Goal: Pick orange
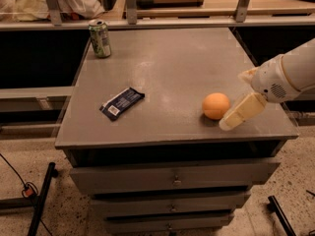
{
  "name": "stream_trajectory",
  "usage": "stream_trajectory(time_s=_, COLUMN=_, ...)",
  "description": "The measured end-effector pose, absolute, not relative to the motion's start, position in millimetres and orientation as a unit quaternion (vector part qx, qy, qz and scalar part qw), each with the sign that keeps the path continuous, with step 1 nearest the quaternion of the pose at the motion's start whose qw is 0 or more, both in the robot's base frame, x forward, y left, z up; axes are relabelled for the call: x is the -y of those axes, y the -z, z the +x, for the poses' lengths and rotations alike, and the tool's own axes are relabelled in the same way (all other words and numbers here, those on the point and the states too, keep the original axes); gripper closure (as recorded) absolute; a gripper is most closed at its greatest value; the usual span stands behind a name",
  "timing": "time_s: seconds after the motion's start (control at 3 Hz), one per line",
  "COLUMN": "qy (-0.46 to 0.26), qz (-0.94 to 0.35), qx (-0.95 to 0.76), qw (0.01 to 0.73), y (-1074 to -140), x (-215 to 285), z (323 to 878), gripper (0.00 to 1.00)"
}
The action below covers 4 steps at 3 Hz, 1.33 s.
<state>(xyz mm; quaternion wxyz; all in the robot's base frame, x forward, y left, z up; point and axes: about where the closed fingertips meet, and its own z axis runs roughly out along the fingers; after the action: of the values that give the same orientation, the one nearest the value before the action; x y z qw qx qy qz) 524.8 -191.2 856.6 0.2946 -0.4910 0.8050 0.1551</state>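
Note:
The orange (216, 105) is a small smooth ball resting on the grey table top (167, 68), near its front right part. My gripper (232, 101) reaches in from the right on a white arm (288, 77), just right of the orange. It is open and empty. One cream finger (240, 113) slants down to the table close beside the orange's right front side; I cannot tell whether it touches. A bit of the other finger (245, 74) shows farther back.
A green soda can (100, 38) stands at the table's far left corner. A dark snack bar wrapper (121, 103) lies left of centre. Drawers (172, 180) sit under the top. Shelving rails and posts (130, 4) run behind the table.

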Motion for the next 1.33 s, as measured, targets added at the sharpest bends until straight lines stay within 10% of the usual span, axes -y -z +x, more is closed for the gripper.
stream_trajectory(time_s=1.0, qy=-0.193, qz=-0.494, qx=-0.794, qw=0.298, y=-822.9, x=180.0, z=533.6, gripper=0.00)
stream_trajectory(time_s=1.33, qy=-0.217, qz=-0.491, qx=-0.786, qw=0.308, y=-823.6, x=172.8, z=533.3, gripper=0.16)
